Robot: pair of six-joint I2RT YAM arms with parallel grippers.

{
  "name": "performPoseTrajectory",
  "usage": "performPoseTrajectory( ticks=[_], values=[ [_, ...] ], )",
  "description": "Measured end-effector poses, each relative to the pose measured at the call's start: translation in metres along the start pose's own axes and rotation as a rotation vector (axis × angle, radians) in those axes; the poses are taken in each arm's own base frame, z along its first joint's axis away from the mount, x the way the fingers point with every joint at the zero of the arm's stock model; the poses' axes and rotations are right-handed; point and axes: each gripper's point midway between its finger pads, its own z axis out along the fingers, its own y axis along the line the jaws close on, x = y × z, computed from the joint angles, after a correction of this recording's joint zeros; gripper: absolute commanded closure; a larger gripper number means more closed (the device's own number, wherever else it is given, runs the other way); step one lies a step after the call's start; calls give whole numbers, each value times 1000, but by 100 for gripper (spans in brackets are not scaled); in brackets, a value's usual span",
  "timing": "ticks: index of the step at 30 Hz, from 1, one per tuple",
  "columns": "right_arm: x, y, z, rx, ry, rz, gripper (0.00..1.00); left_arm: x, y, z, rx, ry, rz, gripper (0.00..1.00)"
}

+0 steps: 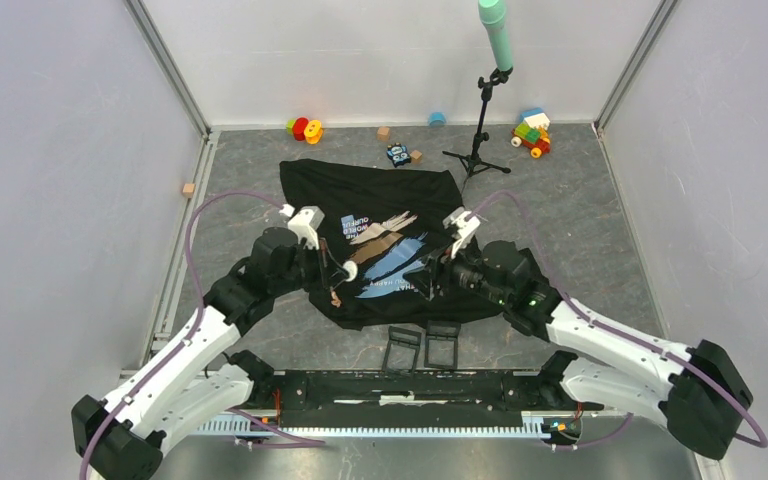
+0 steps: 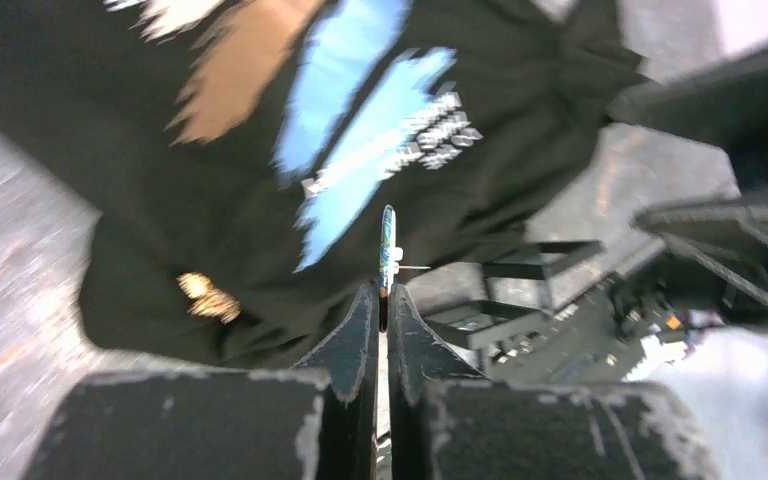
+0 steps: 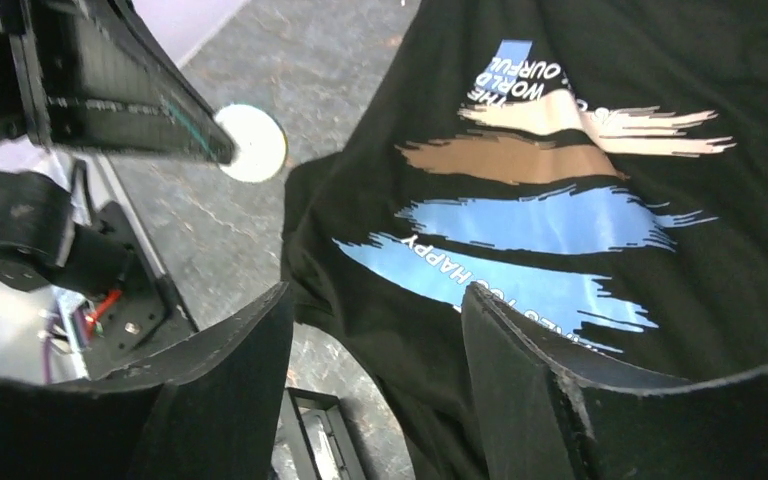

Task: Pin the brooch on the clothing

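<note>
Nearest to the left wrist camera, the left gripper is clenched, its two fingers pressed together on the lower edge of the brooch; from this view the brooch is seen edge-on, a thin round disc standing upright, with a fine pin that seems to stick out to one side. From the right wrist camera the same disc shows a pale round face. It hangs above the near left part of the clothing, and it seems apart from the cloth, though I cannot tell this for sure.

The clothing lies spread on the table, in the middle, its printed chest facing up; some folds are along its near edge. The right gripper is released, its jaws standing wide with nothing between them; it hovers over the near right side of the print.

A small golden thing lies at the near left hem; what it is I cannot tell.

In my judgement the picking up is done and the brooch is well in hand; the pinning itself is not yet done. What is left is to bring the pin to the cloth, push it through, and let go.
</note>
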Motion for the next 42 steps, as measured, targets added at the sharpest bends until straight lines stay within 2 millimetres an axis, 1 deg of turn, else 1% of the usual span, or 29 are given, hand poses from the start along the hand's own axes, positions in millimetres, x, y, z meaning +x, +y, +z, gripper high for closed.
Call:
performPoseTrajectory(
  ticks=[2, 5, 7, 8, 11, 13, 18, 20, 22, 24, 25, 28, 29, 31, 34, 36, 39, 42],
  values=[
    [12, 1, 6, 5, 35, -32, 31, 4, 23, -4, -112, 1, -43, 98],
    [48, 11, 23, 1, 149, -107, 36, 7, 55, -9, -241, -24, -115, 98],
    [66, 19, 35, -2, 215, -148, 37, 12, 76, -11, -303, -41, -168, 98],
    [72, 24, 45, -5, 243, -172, 37, 17, 87, -12, -335, -45, -199, 98],
    [81, 39, 76, -14, 288, -233, 36, 31, 109, -14, -399, -58, -279, 98],
    [83, 45, 94, -14, 298, -260, 36, 38, 116, -16, -418, -72, -320, 98],
    [93, 48, 134, 17, 335, -322, 38, 44, 118, -16, -417, -86, -350, 98],
    [101, 46, 143, 29, 358, -343, 38, 44, 118, -16, -419, -86, -350, 98],
    [109, 43, 145, 39, 384, -355, 38, 43, 118, -17, -417, -92, -348, 98],
    [118, 40, 145, 47, 412, -366, 41, 41, 117, -18, -412, -101, -346, 98],
    [121, 39, 145, 49, 423, -369, 46, 41, 116, -18, -410, -104, -345, 98],
    [131, 35, 144, 64, 455, -381, 66, 41, 116, -18, -409, -104, -345, 98],
    [133, 33, 143, 72, 463, -385, 71, 41, 116, -18, -409, -102, -345, 98],
    [134, 29, 141, 97, 470, -386, 85, 41, 116, -18, -410, -101, -342, 98],
    [131, 24, 140, 138, 458, -379, 86, 43, 117, -17, -413, -93, -342, 98],
    [129, 20, 138, 166, 446, -368, 85, 46, 116, -15, -412, -79, -338, 98],
    [123, 17, 128, 193, 424, -352, 84, 52, 110, -11, -395, -48, -317, 98],
    [115, 18, 122, 201, 396, -331, 84, 57, 103, -8, -381, -24, -291, 98]
  ],
)
